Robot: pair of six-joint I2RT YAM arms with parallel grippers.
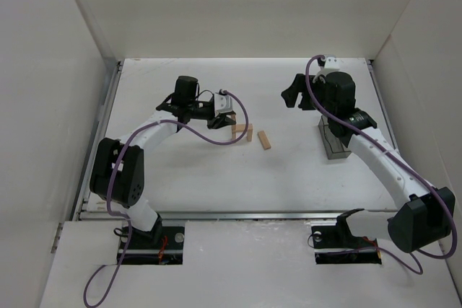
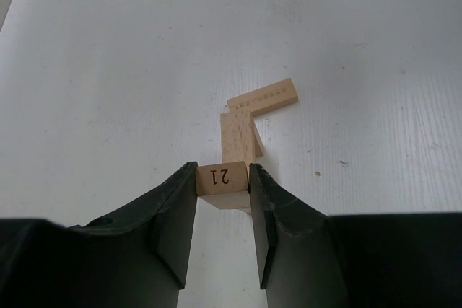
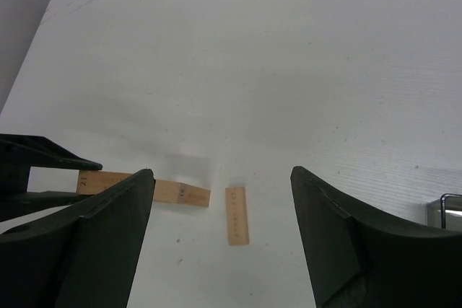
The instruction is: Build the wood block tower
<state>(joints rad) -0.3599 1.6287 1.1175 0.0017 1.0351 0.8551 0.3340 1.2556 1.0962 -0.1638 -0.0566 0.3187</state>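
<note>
We saw the left tool (image 2: 223,191) clamped on the stamped end of a tan plank (image 2: 225,176), probably gripped there so its free length could reach the build. Its long axis stood upright over a crosswise plank (image 2: 263,97) at mid-tabletop (image 1: 216,192). A third plank (image 1: 265,140) lay near them. The right tool (image 1: 294,95) hung open, well apart.

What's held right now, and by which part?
The left gripper pinches a wooden plank by the end stamped 21. The right gripper is open and empty.
</note>
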